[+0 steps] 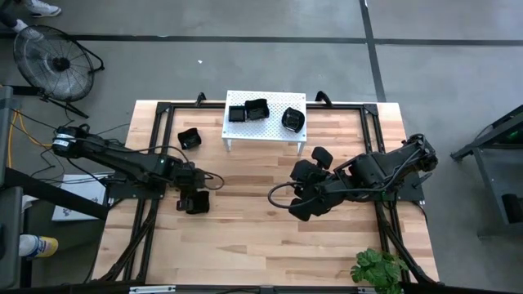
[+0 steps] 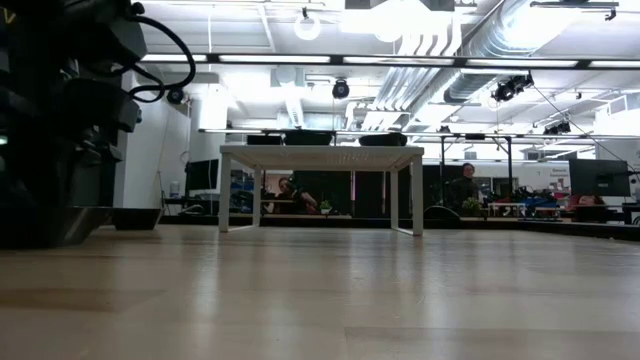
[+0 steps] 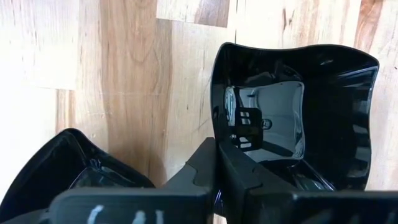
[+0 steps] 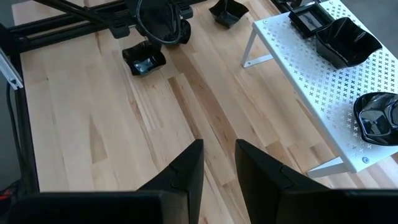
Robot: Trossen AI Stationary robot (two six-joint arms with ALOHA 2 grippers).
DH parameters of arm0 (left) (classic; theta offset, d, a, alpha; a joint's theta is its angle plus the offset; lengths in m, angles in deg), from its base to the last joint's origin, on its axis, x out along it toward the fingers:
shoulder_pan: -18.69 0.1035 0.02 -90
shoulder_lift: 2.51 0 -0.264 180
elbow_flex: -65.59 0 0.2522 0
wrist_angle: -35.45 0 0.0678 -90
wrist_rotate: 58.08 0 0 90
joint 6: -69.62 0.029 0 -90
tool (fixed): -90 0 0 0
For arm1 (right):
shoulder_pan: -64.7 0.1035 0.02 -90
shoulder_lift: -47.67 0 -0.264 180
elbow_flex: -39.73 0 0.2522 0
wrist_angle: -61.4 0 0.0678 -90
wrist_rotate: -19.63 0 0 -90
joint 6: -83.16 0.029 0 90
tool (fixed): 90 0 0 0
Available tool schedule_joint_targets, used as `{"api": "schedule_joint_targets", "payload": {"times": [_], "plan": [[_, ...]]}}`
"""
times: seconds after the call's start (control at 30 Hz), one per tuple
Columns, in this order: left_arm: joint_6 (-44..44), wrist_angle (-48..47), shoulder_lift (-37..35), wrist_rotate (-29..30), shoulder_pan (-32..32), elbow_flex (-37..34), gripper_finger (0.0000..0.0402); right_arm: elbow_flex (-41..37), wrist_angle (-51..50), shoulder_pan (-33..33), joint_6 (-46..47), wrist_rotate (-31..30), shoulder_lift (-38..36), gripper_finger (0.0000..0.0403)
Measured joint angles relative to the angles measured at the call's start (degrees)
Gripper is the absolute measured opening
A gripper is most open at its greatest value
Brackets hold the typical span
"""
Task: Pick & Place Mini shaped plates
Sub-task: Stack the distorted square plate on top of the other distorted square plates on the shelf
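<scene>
A glossy black mini plate with a wavy rim (image 3: 292, 118) lies on the wooden table at the left, and my left gripper (image 1: 194, 196) is shut on it. The right wrist view shows the same plate (image 4: 144, 60) below that gripper. A second black plate (image 3: 62, 168) lies close beside the fingers. Another plate (image 1: 189, 139) rests on the table near the stand's left end. On top of the white perforated stand (image 1: 264, 131) sit three plates (image 1: 237, 113), (image 1: 257, 108), (image 1: 292, 120). My right gripper (image 4: 219, 168) hangs open above the table's middle right, with nothing between its fingers. My left gripper pinches the plate's wall at the rim nearest the gripper (image 3: 219, 140). One finger (image 3: 252, 177) is inside the dish and the other (image 3: 200, 165) outside. The fingers come steeply from above. The plate stays level, its bottom on the table as far as the views show.
The stand (image 2: 320, 155) rises on thin legs at the table's far middle. Black frame rails (image 1: 163, 106) run along the table's edges. A fan (image 1: 53, 61) stands on the floor at far left, and a plant (image 1: 377, 268) at the near right corner. Bare wood lies between the arms.
</scene>
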Motion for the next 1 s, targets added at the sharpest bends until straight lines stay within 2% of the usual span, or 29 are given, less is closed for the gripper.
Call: {"api": "schedule_joint_targets", "payload": {"times": [0.3, 0.7, 0.9, 1.0], "plan": [[0.27, 1.44, 0.00, -0.61, 0.00, 1.66, 0.0001, 0.00, -0.02, 0.01, 0.00, -0.07, 0.00, 0.0087], [4.71, 1.03, -0.17, 11.18, 0.02, 16.21, 0.0000, 0.01, -0.04, 0.02, 0.79, -0.33, 0.00, 0.0087], [4.51, 1.97, -0.20, 14.49, 0.00, 20.94, 0.0000, 0.02, -0.02, 0.02, 4.58, -4.59, 0.48, 0.0087], [5.06, 4.61, -0.20, 16.48, 0.00, 22.32, 0.0000, 0.01, -0.01, 0.00, 4.59, -4.86, 0.68, 0.0087]]}}
